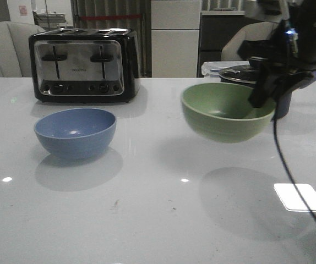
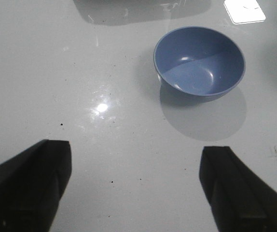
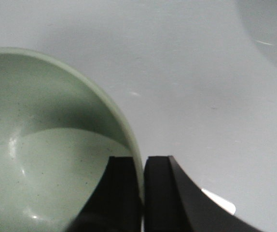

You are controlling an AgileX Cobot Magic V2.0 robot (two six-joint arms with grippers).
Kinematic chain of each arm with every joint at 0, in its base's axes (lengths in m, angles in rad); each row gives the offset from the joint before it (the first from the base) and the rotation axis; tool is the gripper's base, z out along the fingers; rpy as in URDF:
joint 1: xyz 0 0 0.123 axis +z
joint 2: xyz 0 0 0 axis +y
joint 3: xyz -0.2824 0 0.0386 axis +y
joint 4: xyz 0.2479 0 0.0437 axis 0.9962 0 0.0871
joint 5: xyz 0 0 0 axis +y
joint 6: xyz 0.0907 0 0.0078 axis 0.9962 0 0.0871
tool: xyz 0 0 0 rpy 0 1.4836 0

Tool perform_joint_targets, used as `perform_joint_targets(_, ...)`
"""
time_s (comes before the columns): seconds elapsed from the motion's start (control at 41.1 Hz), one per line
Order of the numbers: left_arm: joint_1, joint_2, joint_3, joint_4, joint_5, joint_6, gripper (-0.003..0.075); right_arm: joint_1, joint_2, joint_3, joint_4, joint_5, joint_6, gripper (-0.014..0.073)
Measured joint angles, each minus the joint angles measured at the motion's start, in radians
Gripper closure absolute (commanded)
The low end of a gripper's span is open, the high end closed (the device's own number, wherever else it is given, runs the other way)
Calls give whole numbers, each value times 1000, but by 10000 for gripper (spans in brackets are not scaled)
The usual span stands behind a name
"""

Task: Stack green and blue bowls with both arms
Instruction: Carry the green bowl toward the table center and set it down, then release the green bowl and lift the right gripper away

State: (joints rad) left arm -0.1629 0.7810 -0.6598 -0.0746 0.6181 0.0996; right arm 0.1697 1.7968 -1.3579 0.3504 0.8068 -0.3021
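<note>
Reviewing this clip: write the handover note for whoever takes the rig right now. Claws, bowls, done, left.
Right claw: shut on the green bowl, pinching its rim, bowl lifted clear of the table.
Left claw: open, empty, above the table short of the blue bowl.
Blue bowl sits upright on the table in front of the toaster.
Done: green bowl picked up.
Left: bring the bowls together and stack them; not yet stacked.

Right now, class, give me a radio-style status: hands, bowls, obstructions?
Right hand shut on pale green matte bowl, held above the white table. Left hand open, empty. Dusty blue matte bowl on the table, nothing between them.
</note>
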Motion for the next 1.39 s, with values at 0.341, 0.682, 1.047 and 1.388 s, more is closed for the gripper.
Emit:
perform_joint_targets(0.341,0,0,0,0,0,0,138,256,72,5,-11,-2,-4,536)
perform_joint_targets(0.682,0,0,0,0,0,0,138,285,124,8,-75,-33,-4,338)
perform_joint_targets(1.047,0,0,0,0,0,0,138,285,-15,27,-88,-47,-4,167)
perform_joint_targets(1.388,0,0,0,0,0,0,138,285,-452,280,-87,-110,-7,167)
